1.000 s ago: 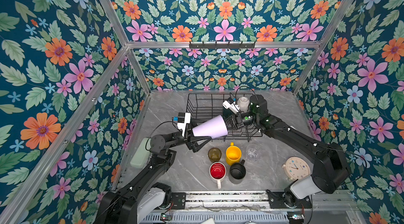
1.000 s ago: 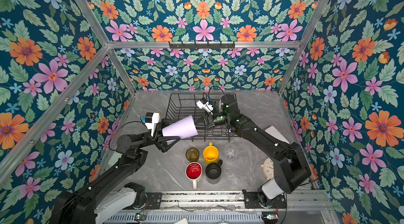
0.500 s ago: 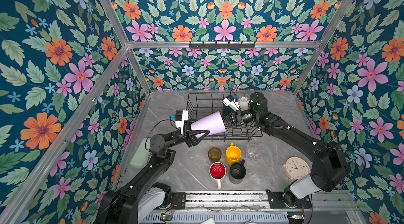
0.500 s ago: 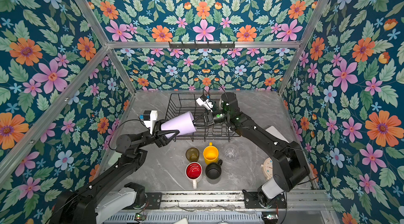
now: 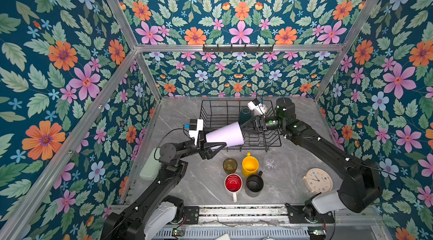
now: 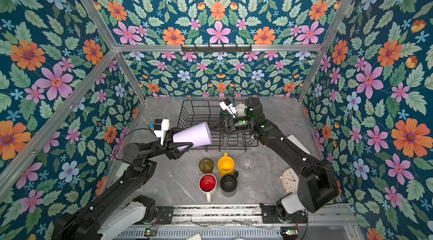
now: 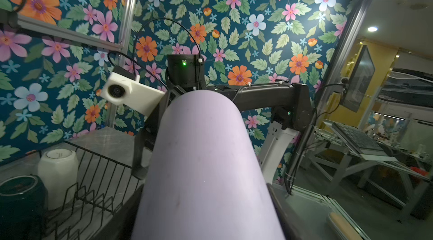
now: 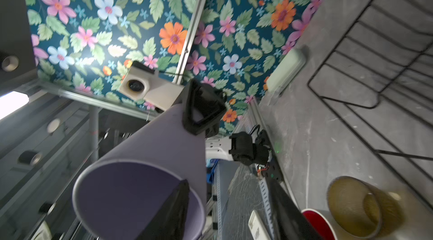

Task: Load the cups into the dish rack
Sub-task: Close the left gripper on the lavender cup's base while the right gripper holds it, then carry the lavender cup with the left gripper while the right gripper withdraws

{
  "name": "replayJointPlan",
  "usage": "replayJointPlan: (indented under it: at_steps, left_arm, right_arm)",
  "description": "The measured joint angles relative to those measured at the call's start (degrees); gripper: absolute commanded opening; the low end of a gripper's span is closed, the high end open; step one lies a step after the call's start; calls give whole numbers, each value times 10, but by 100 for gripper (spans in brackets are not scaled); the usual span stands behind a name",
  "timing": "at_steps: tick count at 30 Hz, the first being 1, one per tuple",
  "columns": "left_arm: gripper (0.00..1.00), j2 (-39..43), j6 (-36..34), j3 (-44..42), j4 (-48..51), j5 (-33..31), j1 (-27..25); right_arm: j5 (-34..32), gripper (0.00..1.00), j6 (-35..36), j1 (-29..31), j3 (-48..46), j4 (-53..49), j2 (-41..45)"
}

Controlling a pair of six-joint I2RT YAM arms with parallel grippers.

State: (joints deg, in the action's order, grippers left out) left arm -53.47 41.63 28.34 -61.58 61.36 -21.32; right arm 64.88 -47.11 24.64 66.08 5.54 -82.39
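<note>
while the lilac tumbler point(image 5: 225, 134) hangs on its side in the middle of both top views, mouth turned to the right of the frame above the lower left corner of the dish rack point(image 5: 210, 110), the left gripper point(image 5: 212, 140) clamps its narrow base end and the right gripper point(image 5: 244, 127) meets its wide mouth with jaws parted. at the rack's upper right stand the teal mug point(image 5: 244, 112) and, in a top view, the white faceted mug point(image 6: 240, 109). on the table below the rack wait the olive glass point(image 5: 229, 165), yellow mug point(image 5: 250, 167), clear glass point(image 5: 270, 164), red-lined white mug point(image 5: 233, 183) and black mug point(image 5: 254, 183), all mouth up. in the left wrist view the tumbler's matte body fills the centre and bottom, with the two racked mugs, seemingly mouth-down, at lower left. in the right wrist view its open mouth sits at lower left: one right finger point(image 8: 173, 208) is inside it, while the other stands outside with a gap to the wall, so these jaws straddle the rim without pinching. a left finger point(image 8: 199, 114) presses the narrow end near the centre. the tumbler looks light, thin-walled and smooth. its taper could let a side grip slide, so pinching the rim wall, one finger in and one out, seems the surest hold.
</note>
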Motion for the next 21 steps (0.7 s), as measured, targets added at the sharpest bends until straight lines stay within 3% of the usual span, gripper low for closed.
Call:
replayJointPlan:
  at_steps: [4,9,14,21]
  left_arm:
    - [0,27,-66,30,101,-26,0]
    - [0,28,-159,87,275,-104,0]
    - [0,-22,-234,184,454,-207,0]
    - [0,-143,-297,343,655,-324,-1]
  right_arm:
    - [-79,75,32,-43,-16,-72,51]
    - [-221,89,100,-51,-27,-167,134]
    - [-351,91,141,-52,-61,-222,199]
    - [-434,92,164,-52,-83,-246,237]
